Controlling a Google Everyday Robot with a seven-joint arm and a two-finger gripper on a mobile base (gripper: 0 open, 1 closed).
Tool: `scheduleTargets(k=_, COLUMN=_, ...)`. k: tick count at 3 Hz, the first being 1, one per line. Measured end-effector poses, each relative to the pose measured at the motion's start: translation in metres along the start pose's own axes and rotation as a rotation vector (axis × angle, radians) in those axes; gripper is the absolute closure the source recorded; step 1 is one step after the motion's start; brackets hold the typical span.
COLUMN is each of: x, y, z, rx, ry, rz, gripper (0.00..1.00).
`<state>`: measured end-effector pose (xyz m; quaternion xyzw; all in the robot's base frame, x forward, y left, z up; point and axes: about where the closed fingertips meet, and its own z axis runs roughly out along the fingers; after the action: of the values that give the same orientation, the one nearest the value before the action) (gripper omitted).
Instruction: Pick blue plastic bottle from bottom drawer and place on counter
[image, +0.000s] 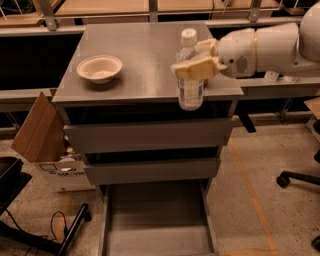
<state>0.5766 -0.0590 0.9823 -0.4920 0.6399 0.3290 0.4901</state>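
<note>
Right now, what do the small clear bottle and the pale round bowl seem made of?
Small clear bottle, in the gripper at the front edge of the grey counter: glossy plastic, see-through. Pale round bowl: probably matte moulded fibre or paper, no shine.
</note>
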Motion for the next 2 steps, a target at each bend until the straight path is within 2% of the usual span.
scheduleTargets(k=1, x=-0.056, y=-0.048, z=0.0, rx=0.099, ry=-0.005, rz=0.041, gripper=1.0)
scheduleTargets(k=2, x=-0.096, y=-0.104, z=0.015, rx=0.183, ry=-0.013, rz=0.105, gripper=1.0)
